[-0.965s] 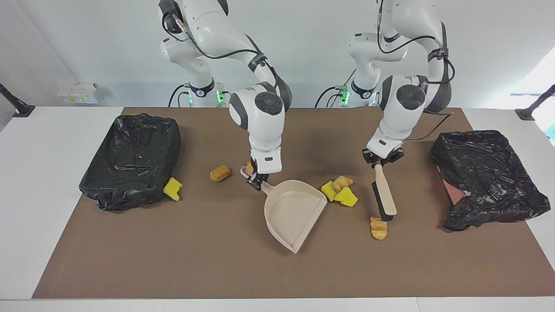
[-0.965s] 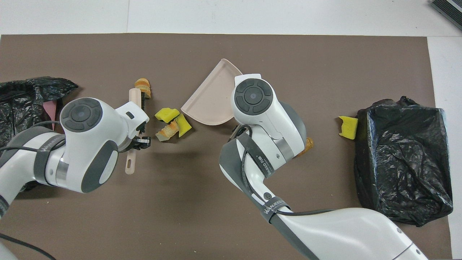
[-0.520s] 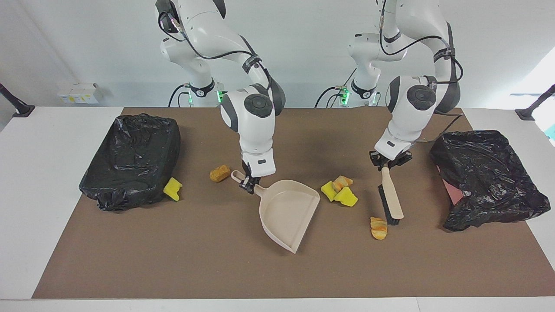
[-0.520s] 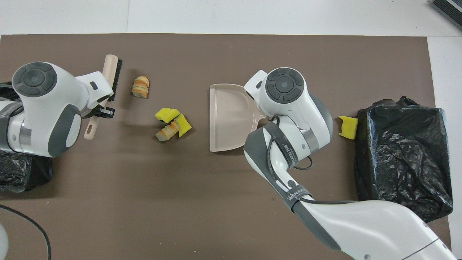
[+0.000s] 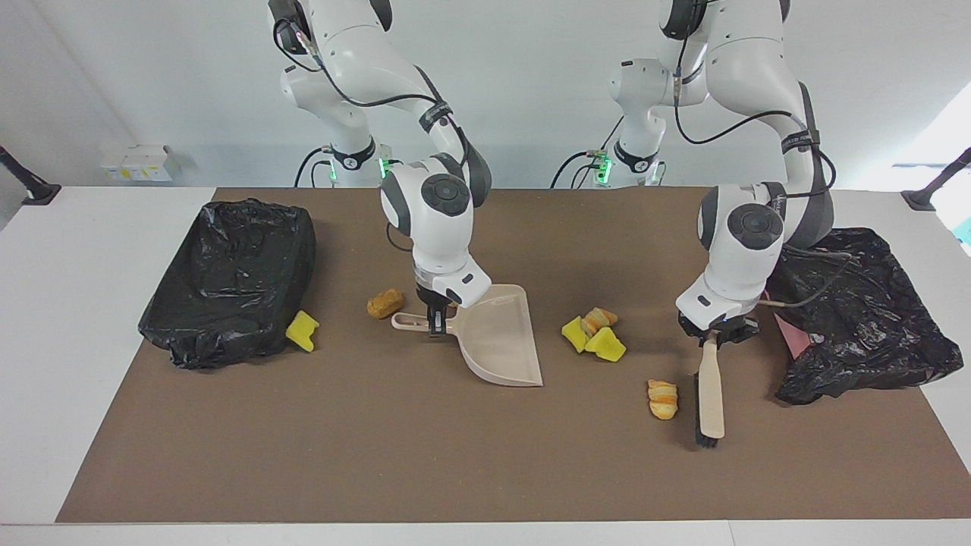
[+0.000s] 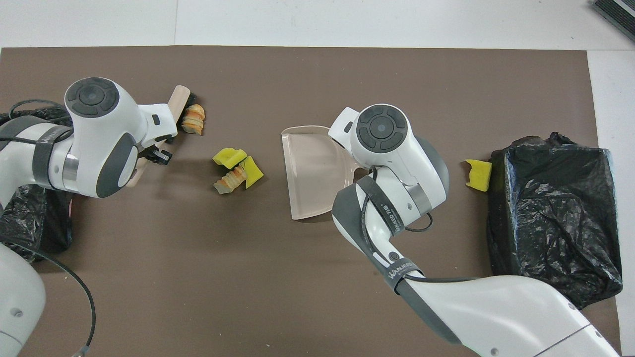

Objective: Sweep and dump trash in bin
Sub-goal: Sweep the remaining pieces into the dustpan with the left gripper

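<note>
Beige plastic has swung round in both our grips within the last second: the right gripper [image 5: 438, 324], pinched on the dustpan [image 5: 501, 337] handle, has turned the pan so its open lip faces the trash cluster [image 5: 593, 332], which lies at about three o'clock from it in the facing view. Our left gripper [image 5: 713, 340], clamped on the brush [image 5: 710, 394], has carried the bristles out past the lone bread-like lump [image 5: 663, 399], now just beside it. We judge the sweep is lined up; nothing is in the pan yet, and two more pieces [image 5: 303, 331] [image 5: 384, 303] wait near the black-bagged bin [image 5: 231, 277].
</note>
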Robot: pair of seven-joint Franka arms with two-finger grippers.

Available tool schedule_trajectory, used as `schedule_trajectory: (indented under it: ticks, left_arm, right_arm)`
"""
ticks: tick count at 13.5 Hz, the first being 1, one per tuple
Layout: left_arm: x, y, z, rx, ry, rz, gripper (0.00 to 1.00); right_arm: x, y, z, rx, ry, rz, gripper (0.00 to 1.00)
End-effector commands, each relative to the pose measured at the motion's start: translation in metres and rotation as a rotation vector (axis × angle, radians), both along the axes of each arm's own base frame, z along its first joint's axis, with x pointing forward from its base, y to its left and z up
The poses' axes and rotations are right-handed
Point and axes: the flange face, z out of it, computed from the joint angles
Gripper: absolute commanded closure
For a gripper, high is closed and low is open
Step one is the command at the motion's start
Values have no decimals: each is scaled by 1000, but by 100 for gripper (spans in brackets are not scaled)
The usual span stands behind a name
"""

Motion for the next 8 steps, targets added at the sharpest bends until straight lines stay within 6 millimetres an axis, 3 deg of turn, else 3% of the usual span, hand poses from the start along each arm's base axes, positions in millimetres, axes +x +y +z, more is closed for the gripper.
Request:
schedule_trajectory:
  ticks: [1,5,8]
  left_arm:
    - [-54,-17,-1,35,59,7,100]
    - [-125,-54,-11,57,77,108,100]
    - [-150,-72,-16,-4,109,256,100]
  right_arm:
    - [-3,-5,-8,-19,-1,50,100]
    - [-3,-10,-9,-21,4,53,100]
    - [-4,-10,-11,-17,0,55,100]
